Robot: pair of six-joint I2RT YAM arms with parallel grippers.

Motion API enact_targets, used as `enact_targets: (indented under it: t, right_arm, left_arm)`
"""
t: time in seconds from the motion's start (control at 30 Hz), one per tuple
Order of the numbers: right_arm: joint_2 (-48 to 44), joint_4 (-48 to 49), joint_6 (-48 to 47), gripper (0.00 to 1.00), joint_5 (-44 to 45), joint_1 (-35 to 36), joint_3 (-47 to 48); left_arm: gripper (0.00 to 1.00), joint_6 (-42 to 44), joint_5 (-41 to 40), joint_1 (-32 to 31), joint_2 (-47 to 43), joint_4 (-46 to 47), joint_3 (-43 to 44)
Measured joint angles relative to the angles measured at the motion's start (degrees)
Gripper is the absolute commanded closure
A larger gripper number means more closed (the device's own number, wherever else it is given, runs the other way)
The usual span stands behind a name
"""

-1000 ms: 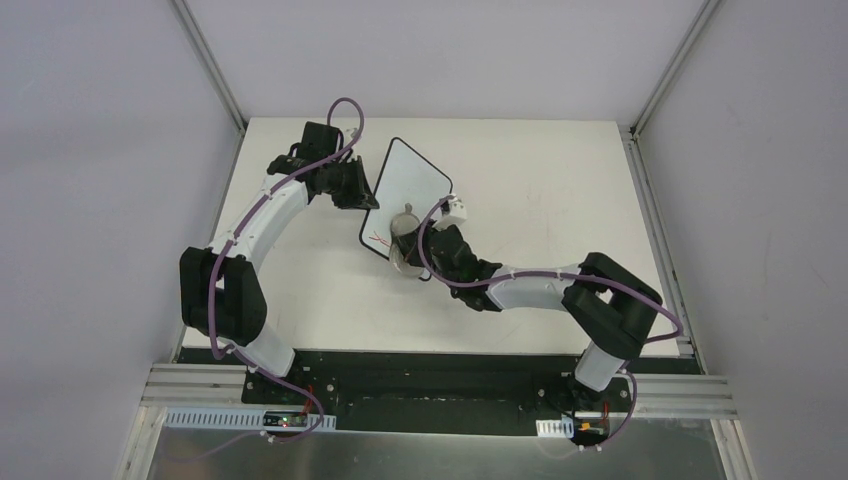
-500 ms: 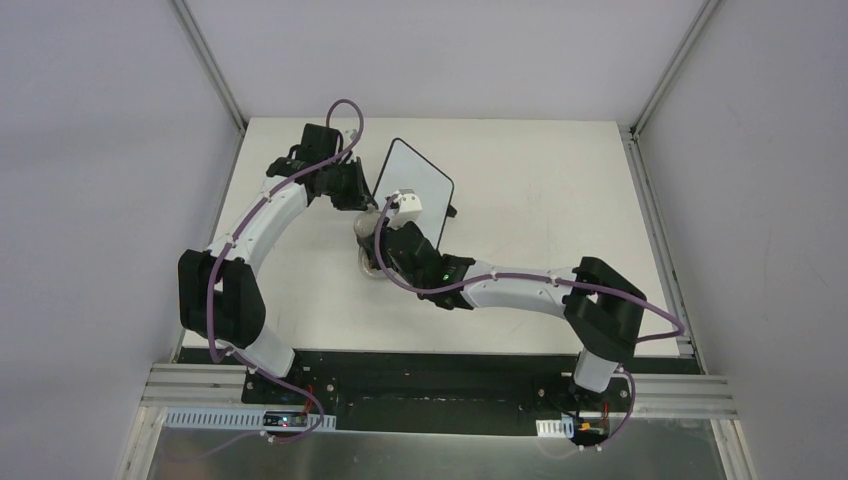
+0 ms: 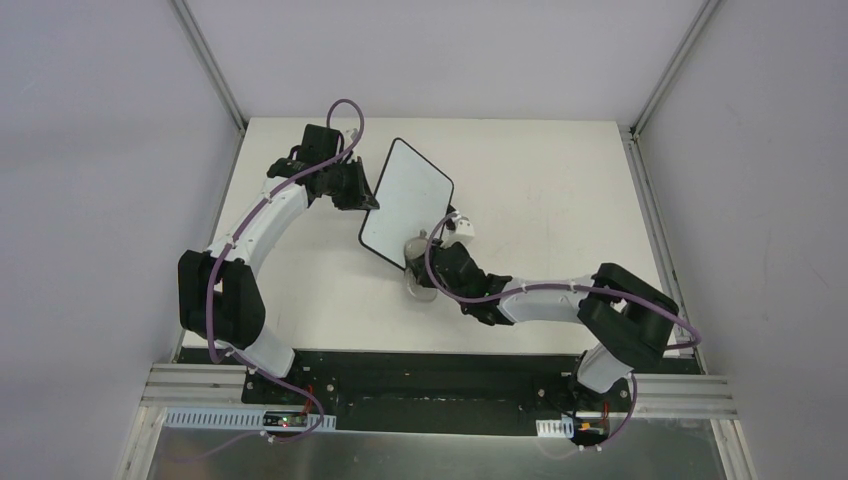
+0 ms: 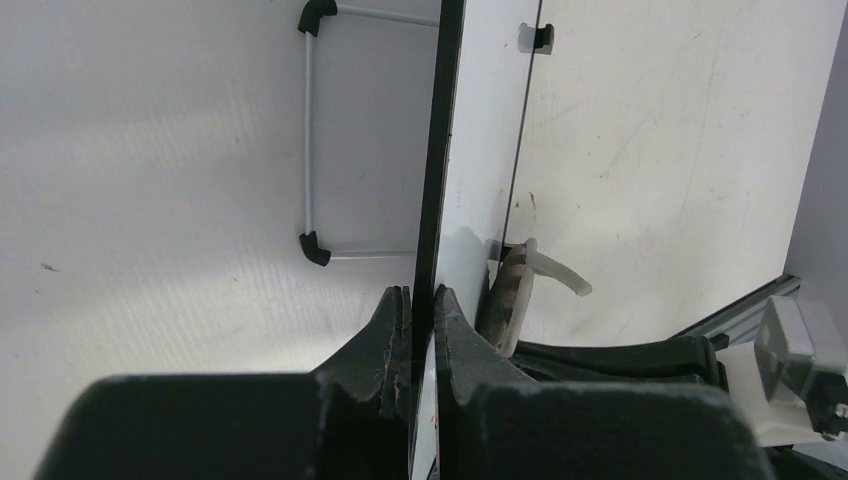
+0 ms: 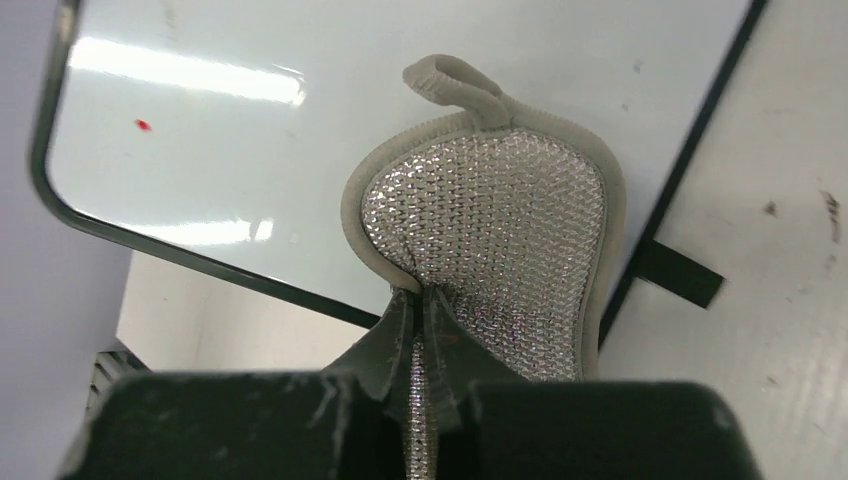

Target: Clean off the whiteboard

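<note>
The whiteboard (image 3: 405, 185) is held tilted at the back middle of the table. My left gripper (image 3: 366, 199) is shut on its left edge; the left wrist view shows the board edge-on (image 4: 441, 150) between the jaws (image 4: 421, 305). My right gripper (image 3: 428, 262) is shut on the grey sparkly pad (image 3: 418, 276), which lies against the board's near corner. In the right wrist view the pad (image 5: 500, 220) rests on the white face (image 5: 300, 130) above my gripper (image 5: 425, 305). One small red dot (image 5: 143, 125) shows on the face.
The white table (image 3: 560, 200) is ringed by aluminium posts and grey walls. A black foot of the board (image 5: 680, 275) sticks out past its frame. A thin white wire frame with black corners (image 4: 310, 140) shows behind the board.
My right arm swept the pad leftwards across the board's lower part, then back to its near corner. The red marks seen there a second ago no longer show. The left arm held still.
</note>
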Motion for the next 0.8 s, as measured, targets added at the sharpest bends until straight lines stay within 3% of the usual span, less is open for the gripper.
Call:
enact_targets:
  t: [0.17, 0.47, 0.63, 0.8]
  right_arm:
    - [-0.7, -5.1, 0.7, 1.0, 2.2, 0.8, 0.3]
    - [4.7, -24.0, -9.0, 1.0, 7.0, 4.1, 17.9]
    - [7.0, -24.2, -12.4, 1.0, 5.3, 4.1, 25.5]
    - [7.1, -20.4, -12.9, 1.0, 0.0, 2.5, 26.1]
  left_arm:
    - [1.0, -0.5, 0.1, 0.0, -0.1, 0.1, 0.0]
    - [1.0, -0.5, -0.4, 0.0, -0.2, 0.7, 0.0]
    - [1.0, -0.5, -0.7, 0.0, -0.2, 0.7, 0.0]
    - [1.0, -0.5, -0.8, 0.0, -0.2, 0.7, -0.1]
